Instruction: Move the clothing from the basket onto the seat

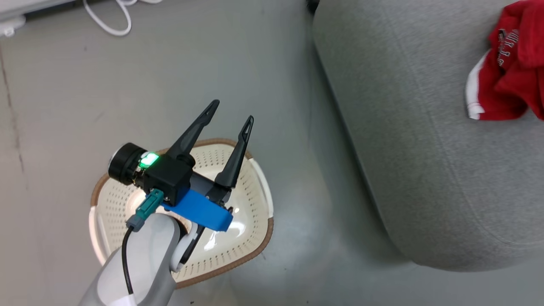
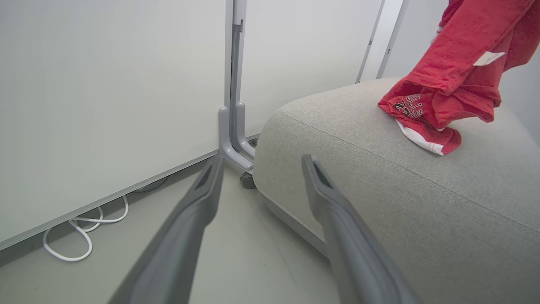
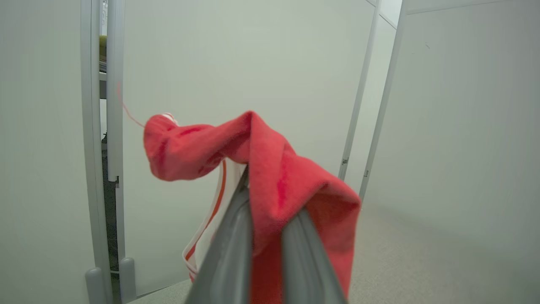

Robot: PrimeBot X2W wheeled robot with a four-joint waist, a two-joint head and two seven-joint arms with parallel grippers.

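Note:
The cream basket [image 1: 255, 250] with its brown rim stands on the floor at the lower left; the part of its inside that shows is bare white plastic. My left gripper [image 1: 233, 110] hovers over it, open, nothing between its fingers [image 2: 198, 202]. The big grey seat [image 1: 425, 148] lies to the right. Red clothing [image 1: 510, 72] with white trim rests on its far right part. In the left wrist view the clothing [image 2: 447, 84] hangs down from above, its lower end bunched on the seat [image 2: 422, 198]. My right gripper [image 3: 270, 202] is shut on red clothing [image 3: 274, 169], which drapes over its fingertips.
A white cable [image 1: 110, 21] loops on the grey floor by the white partition wall [image 2: 105, 105]. A grey post [image 2: 232, 126] with a foot and caster stands at the seat's far corner. A strip of floor runs between basket and seat.

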